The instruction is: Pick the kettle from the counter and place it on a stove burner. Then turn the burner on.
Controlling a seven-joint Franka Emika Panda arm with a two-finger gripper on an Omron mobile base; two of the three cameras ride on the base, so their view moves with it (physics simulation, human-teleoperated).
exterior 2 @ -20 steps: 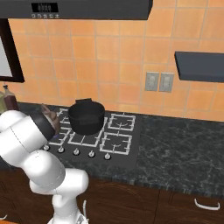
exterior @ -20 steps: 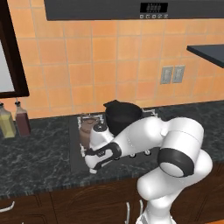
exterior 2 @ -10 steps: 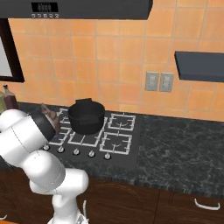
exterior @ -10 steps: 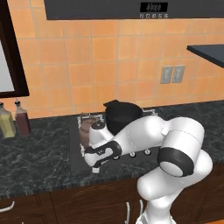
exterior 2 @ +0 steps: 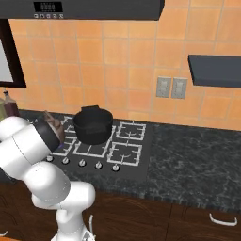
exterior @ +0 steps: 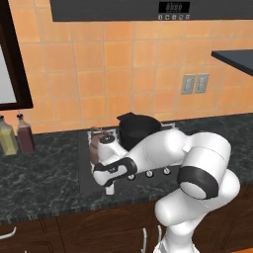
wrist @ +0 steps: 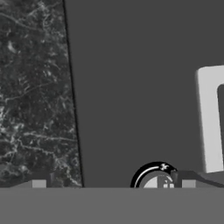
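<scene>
1. Jaws of the gripper point(wrist: 113, 183) stand spread wide in the hand view with nothing between them; the two dark fingertips point(wrist: 38, 181) rise at the lower edge, one over the marbled tabletop point(wrist: 35, 96) and one over the dark stove surface point(wrist: 135, 78). A round stove knob point(wrist: 154, 176) sits just inside the second tip, and a pale grate bar point(wrist: 209, 118) runs along the far side.

2. From the left base view, the gripper point(exterior: 109, 187) points down at the front left edge of the stove point(exterior: 86, 173), close to the row of knobs point(exterior: 158, 172). The kettle point(exterior: 96, 146) stands on the stove's left side, just behind the white wrist and partly hidden by it, beside the black pot point(exterior: 138, 129). Two bottles point(exterior: 17, 134) stand on the tabletop point(exterior: 39, 183) well to the left.

3. From the right base view, the kettle point(exterior 2: 52, 123) shows over the arm's dark joint, on a left burner of the stove point(exterior 2: 124, 148), left of the black pot point(exterior 2: 93, 124). The knobs point(exterior 2: 82, 163) line the stove's front edge.
</scene>
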